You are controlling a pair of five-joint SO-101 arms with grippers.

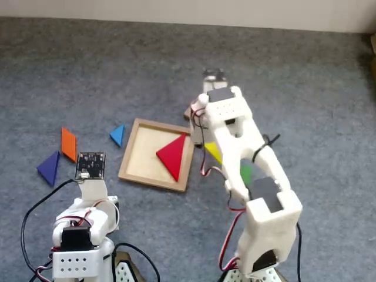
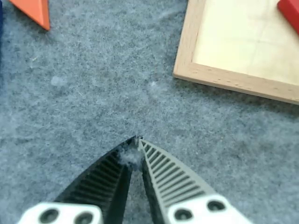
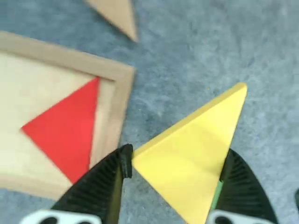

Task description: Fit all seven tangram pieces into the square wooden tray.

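Grey carpet (image 1: 305, 88) covers the whole work surface. On it lies the square wooden tray (image 1: 127, 149), a shallow pale frame, taken here as the reference point.

The white right arm (image 1: 247, 158) stretches alongside the tray's edge on its own side. It hides part of a green piece (image 1: 245, 172) that lies near that edge. The white left arm (image 1: 82, 229) sits folded back, near the tray's opposite corner.

A large red triangle (image 1: 174, 155) lies flat inside the tray, against the rim nearest the right arm. A large yellow triangle (image 3: 191, 154) is just outside that same rim.

Well apart from the tray, on the left arm's side, lie an orange parallelogram (image 1: 69, 144) and a dark blue triangle (image 1: 49, 167). A small light blue triangle (image 1: 118, 134) lies just beside the tray's corner. A tan wooden triangle (image 3: 114, 14) lies near the tray's far corner on the right arm's side.

The right gripper (image 3: 177, 158) pinches the yellow triangle, one black finger on each side. The left gripper (image 2: 135, 144) has its fingers pressed together, holding nothing, above bare carpet near the tray's corner.
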